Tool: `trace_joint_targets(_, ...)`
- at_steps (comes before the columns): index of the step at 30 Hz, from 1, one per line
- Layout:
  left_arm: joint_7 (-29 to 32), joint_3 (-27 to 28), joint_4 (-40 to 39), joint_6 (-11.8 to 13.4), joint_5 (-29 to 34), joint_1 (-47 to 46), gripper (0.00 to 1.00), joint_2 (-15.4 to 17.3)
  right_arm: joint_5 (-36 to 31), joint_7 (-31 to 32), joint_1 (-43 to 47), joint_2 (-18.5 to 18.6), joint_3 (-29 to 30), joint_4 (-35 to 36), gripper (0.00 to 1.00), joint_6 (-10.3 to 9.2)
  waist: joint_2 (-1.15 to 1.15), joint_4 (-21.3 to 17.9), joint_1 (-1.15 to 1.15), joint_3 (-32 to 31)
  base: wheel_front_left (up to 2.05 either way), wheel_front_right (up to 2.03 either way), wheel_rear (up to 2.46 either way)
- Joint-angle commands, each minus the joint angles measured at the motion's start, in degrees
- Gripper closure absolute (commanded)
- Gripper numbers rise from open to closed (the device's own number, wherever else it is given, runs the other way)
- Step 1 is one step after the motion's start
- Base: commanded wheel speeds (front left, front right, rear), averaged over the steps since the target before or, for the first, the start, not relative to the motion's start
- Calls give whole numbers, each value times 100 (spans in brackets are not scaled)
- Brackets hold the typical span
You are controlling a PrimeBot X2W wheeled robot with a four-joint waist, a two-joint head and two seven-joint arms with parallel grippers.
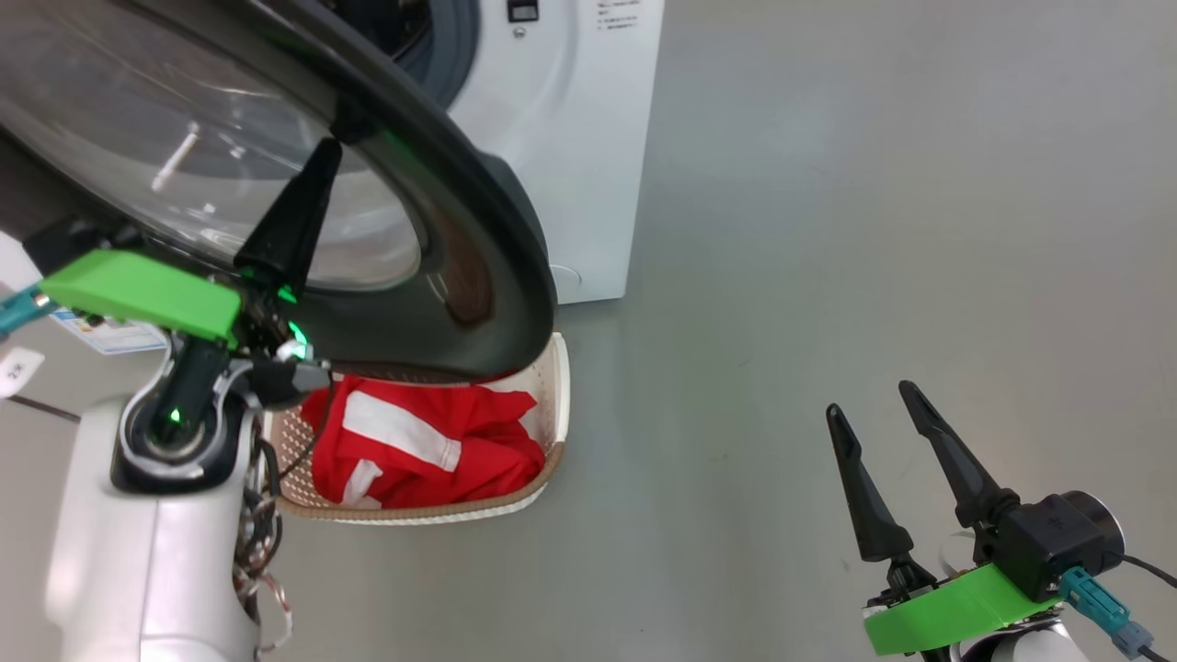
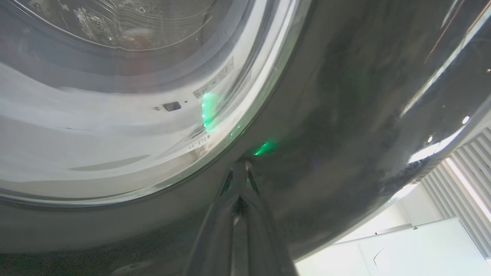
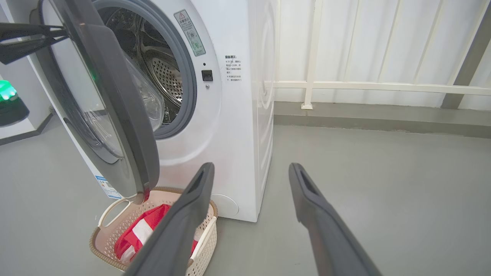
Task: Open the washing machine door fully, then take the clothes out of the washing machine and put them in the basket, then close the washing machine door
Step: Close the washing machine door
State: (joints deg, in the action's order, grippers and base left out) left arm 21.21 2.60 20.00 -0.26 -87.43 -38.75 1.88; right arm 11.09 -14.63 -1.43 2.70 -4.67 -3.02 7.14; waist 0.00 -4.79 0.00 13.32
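The washing machine door (image 1: 478, 257) stands partly open, its black rim and glass bowl hanging over the basket (image 1: 556, 386). My left gripper (image 1: 328, 154) is shut, its tips pressed against the rim's outer face (image 2: 345, 115), holding nothing. Its joined tips (image 2: 239, 165) touch the rim just beside the glass. The red clothes (image 1: 432, 460) with white stripes lie in the basket in front of the washing machine (image 1: 570, 138). In the right wrist view the steel drum (image 3: 165, 73) shows behind the door (image 3: 126, 126). My right gripper (image 1: 869, 397) is open and empty over bare floor to the right.
Grey floor (image 1: 874, 184) stretches to the right of the machine. A low grey kerb (image 3: 383, 119) and a white railing (image 3: 383, 87) close off the back. A white unit with a label (image 1: 101, 333) stands at the left behind my arm.
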Motion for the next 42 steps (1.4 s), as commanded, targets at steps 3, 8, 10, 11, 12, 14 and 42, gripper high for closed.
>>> trace_joint_targets(3, -98, 115, 91, -132, 62, -411, 100, 100, 54, -37, -200, 18, -167, 153, 0, 35, 0, -104, 0, 79, 0, 0, 0)
trace_joint_targets(8, -232, 123, 478, -244, 82, -794, 100, 100, 43, -37, -207, 18, -125, 174, 0, 35, 0, -142, 0, 168, 0, 0, 0)
trace_joint_targets(10, -254, 117, 622, -308, 41, -945, 100, 100, 39, -37, -215, 18, -131, 186, 0, 35, 0, -160, 0, 218, 0, 0, 0)
trace_joint_targets(11, -258, 119, 684, -346, -22, -1011, 100, 100, 37, -37, -217, 18, -131, 186, 0, 35, 0, -174, 0, 238, 0, 0, 0)
trace_joint_targets(12, -288, 124, 750, -372, -43, -1080, 100, 100, 35, -37, -219, 18, -133, 187, 0, 35, 0, -190, 0, 262, 0, 0, 0)
trace_joint_targets(14, -310, 106, 868, -421, -62, -1209, 100, 100, 32, -37, -221, 18, -124, 189, 0, 35, 0, -223, 0, 310, 0, 0, 0)
trace_joint_targets(42, -487, 147, 1696, -705, -45, -2063, 100, 195, 93, -37, -398, 18, -159, 193, 0, 35, 0, -528, 0, 646, 0, 0, 0)
